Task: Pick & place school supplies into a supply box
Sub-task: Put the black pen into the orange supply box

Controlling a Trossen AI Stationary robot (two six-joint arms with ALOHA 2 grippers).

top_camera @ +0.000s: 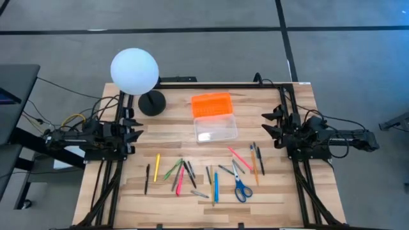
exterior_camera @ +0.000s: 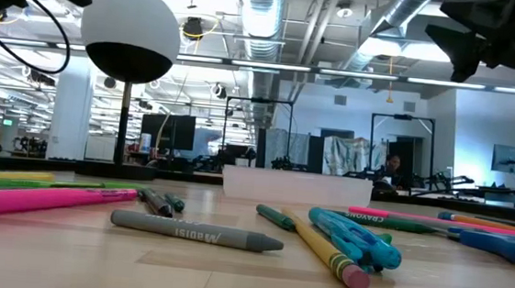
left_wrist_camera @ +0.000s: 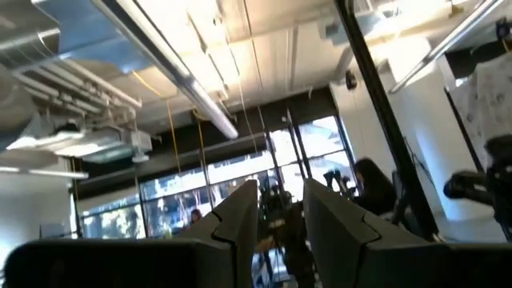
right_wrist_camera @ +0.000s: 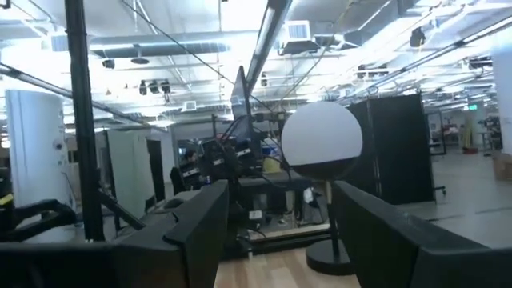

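Look at the low view and you find only two pieces of lettering. The grey marker point(exterior_camera: 197, 231) lying nearest the camera, at about 6 o'clock of that picture, carries pale letters along its barrel that seem to read "MADISI", though they appear upside down and you cannot be sure of them. At about 3 o'clock, the dark green crayon shows print that looks like "CRAYOLA", small and only partly legible.

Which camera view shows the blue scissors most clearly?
The high view: the scissors lie whole on the table, seen from above. The low view shows only their blue handles from the side. Neither wrist view shows them.
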